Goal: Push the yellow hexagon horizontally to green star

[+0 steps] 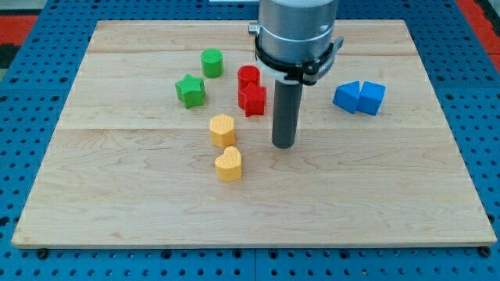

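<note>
Yellow hexagon (223, 129) sits on the wooden board (117, 195), near and right of the green star (190, 90), just far of a yellow heart (229, 164). My tip (283, 146), a bare rod holding nothing, stands right of the hexagon, apart from it. Red blocks (251, 92) lie far-right, a green cylinder (212, 62) beyond, blue blocks (360, 97) well right.

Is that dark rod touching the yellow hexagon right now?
No: my tip stands apart from the yellow hexagon, on its right in the view, with bare wood between.
</note>
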